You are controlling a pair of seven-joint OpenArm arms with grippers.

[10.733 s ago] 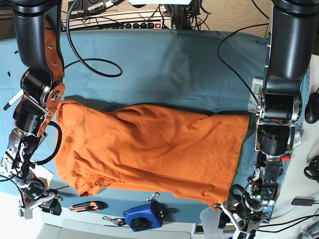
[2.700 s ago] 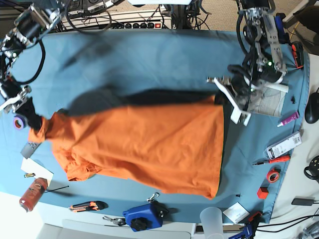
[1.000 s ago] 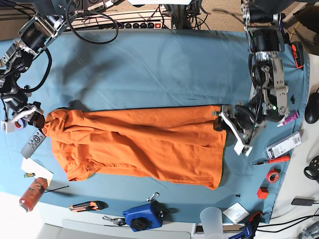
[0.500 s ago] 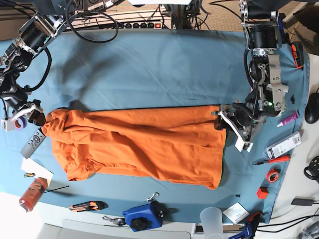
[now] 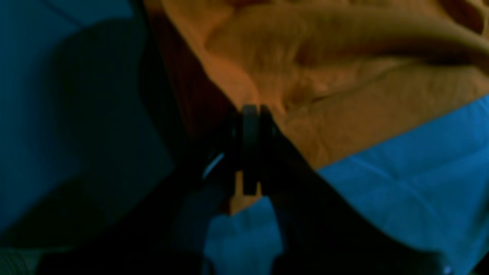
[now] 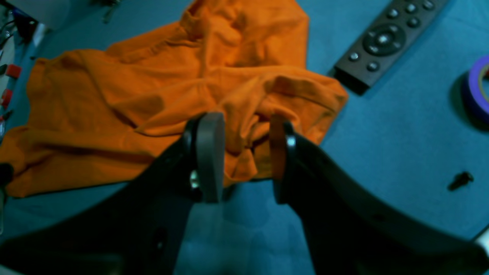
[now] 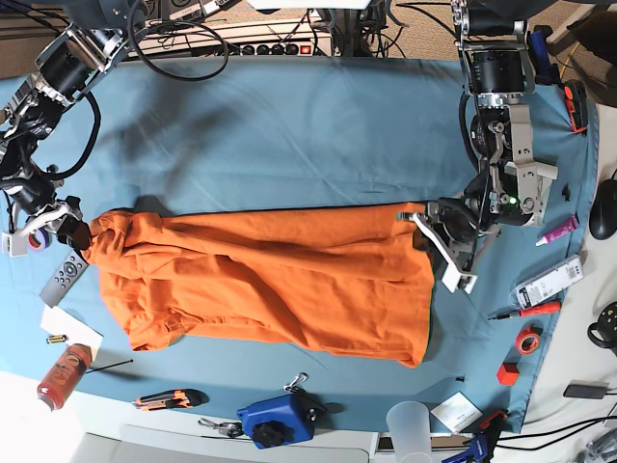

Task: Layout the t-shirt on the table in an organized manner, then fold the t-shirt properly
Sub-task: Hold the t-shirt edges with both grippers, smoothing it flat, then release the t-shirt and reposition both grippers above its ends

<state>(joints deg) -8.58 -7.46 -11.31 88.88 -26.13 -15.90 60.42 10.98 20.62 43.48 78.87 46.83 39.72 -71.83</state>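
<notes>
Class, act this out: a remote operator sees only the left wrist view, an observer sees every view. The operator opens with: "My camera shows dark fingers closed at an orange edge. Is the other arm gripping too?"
Observer: No. The right wrist view shows the right gripper open, with bunched t-shirt showing between its fingers.
Operator: Anything close to that end?
Observer: A dark remote control lies on the table just beyond the bunched corner, not touching it.
Operator: How does the whole shirt lie?
Observer: In the base view it stretches sideways between both arms, wrinkled, with its upper corner near the right gripper crumpled.
</notes>
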